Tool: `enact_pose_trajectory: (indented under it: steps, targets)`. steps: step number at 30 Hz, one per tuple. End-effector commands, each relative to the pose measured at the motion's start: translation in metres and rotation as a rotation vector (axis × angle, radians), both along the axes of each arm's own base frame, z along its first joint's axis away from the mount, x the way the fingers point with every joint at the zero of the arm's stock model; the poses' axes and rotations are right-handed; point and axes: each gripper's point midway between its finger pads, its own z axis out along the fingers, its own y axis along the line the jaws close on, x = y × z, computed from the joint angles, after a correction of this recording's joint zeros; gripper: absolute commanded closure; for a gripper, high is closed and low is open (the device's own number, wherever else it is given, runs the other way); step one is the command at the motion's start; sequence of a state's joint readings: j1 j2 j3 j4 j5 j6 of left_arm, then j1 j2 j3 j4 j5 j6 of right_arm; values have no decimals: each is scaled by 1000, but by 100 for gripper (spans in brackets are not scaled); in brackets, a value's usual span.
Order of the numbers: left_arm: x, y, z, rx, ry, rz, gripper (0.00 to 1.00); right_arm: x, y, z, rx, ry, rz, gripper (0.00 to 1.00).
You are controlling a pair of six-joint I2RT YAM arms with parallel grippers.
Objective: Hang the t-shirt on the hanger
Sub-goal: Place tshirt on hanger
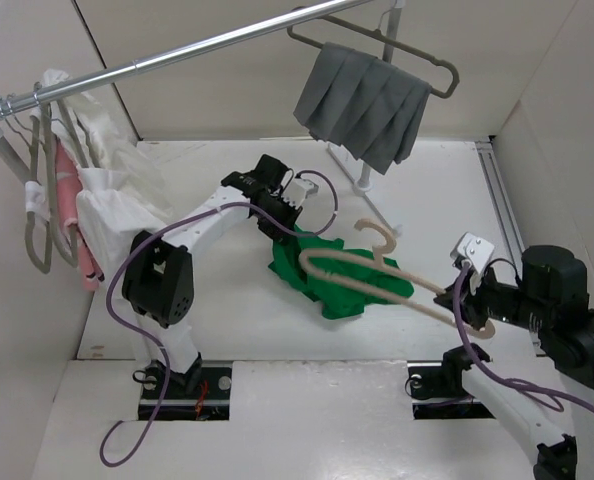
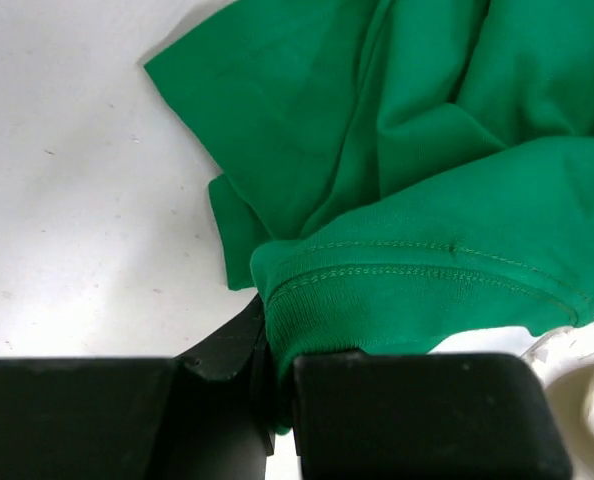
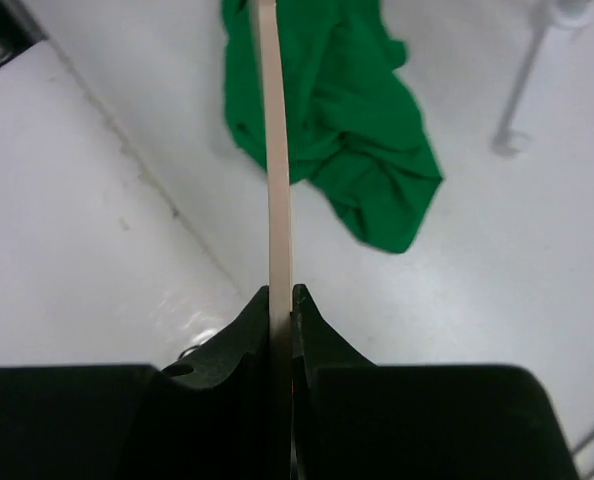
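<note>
The bright green t-shirt (image 1: 345,278) lies crumpled in the middle of the white table. My left gripper (image 1: 283,226) is at its far left edge, shut on the ribbed collar of the t-shirt (image 2: 407,290). The beige hanger (image 1: 377,277) is held level over the shirt, hook pointing away. My right gripper (image 1: 477,300) is shut on the hanger's right end; in the right wrist view the thin beige bar (image 3: 274,160) runs up from between the jaws (image 3: 281,305) toward the t-shirt (image 3: 347,110).
A chrome rail (image 1: 177,55) crosses the top. A dark grey hanger with a grey pleated cloth (image 1: 367,100) hangs from it at right; white and pink garments (image 1: 97,200) on thin hangers hang at left. A white stand foot (image 1: 362,185) rests behind the shirt.
</note>
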State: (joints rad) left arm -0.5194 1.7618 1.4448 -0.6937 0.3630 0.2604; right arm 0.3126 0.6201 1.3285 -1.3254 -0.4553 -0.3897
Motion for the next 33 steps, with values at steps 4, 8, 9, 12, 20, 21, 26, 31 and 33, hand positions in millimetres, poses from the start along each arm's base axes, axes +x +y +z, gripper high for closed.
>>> enact_pose_trajectory:
  steps: [4, 8, 9, 12, 20, 21, 26, 31, 33]
  targets:
    - [2, -6, 24, -35, -25, -13, 100, -18, 22, -4, 90, 26, 142, 100]
    - [-2, -6, 27, -40, -23, -26, 100, -8, 25, 6, 116, -33, 132, 100]
    - [-2, -5, 31, -45, -32, -27, 100, -2, 25, 11, 117, -67, 123, 100]
    - [-7, -7, 38, -51, -42, -36, 100, 13, 31, 20, 160, -109, 106, 100]
    - [-18, -16, 54, -64, -52, -81, 100, 41, 33, 4, 146, -120, 57, 100]
    - [-21, -14, 53, -58, -40, -81, 100, 45, 32, 0, 138, -117, 45, 100]
    - [-27, -16, 66, -64, -58, -103, 100, 63, 30, -10, 127, -128, 4, 100]
    - [-28, -15, 84, -41, -122, -149, 100, 74, 30, -21, 123, -112, -31, 100]
    - [-27, -7, 87, -1, -134, -144, 100, 75, 16, -23, 73, -107, -95, 100]
